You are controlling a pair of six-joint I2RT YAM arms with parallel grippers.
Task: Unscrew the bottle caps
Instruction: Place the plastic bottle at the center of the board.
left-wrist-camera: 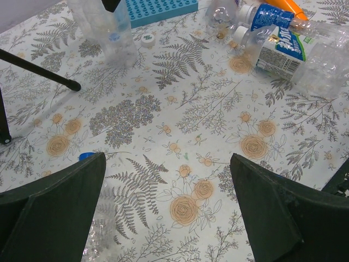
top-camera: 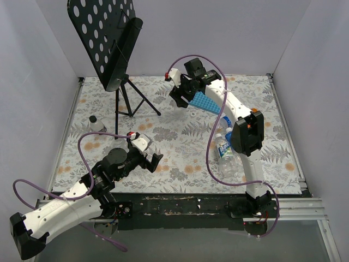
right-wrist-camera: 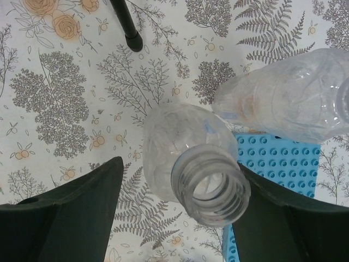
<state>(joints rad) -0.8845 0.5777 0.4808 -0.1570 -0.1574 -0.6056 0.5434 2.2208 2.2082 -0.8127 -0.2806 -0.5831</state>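
Bottle caps show in the left wrist view: a white cap (left-wrist-camera: 147, 38) lies loose on the bench (left-wrist-camera: 180, 109) just in front of the blue tray (left-wrist-camera: 161, 8) and beside an upright clear bottle, and a blue cap (left-wrist-camera: 86, 156) is on a clear bottle lying partly hidden behind one dark finger (left-wrist-camera: 54, 207). The left arm (top-camera: 60, 210) holds its jaws spread wide over bare floral bench, gripping nothing. The right arm (top-camera: 240, 125) reaches to the far side, its jaws parted on either side of the uncapped bottle (right-wrist-camera: 210, 188), whose open threaded neck faces the wrist camera. One finger (right-wrist-camera: 65, 213) stands clear of it; whether the other touches the neck I cannot tell. A second clear bottle (right-wrist-camera: 294, 98) sits just beside the first, partly over the tray. Three labelled bottles (left-wrist-camera: 272, 43) lie on their sides further right, next to an orange object (left-wrist-camera: 283, 6). A black music stand (top-camera: 106, 38) stands at the far left.
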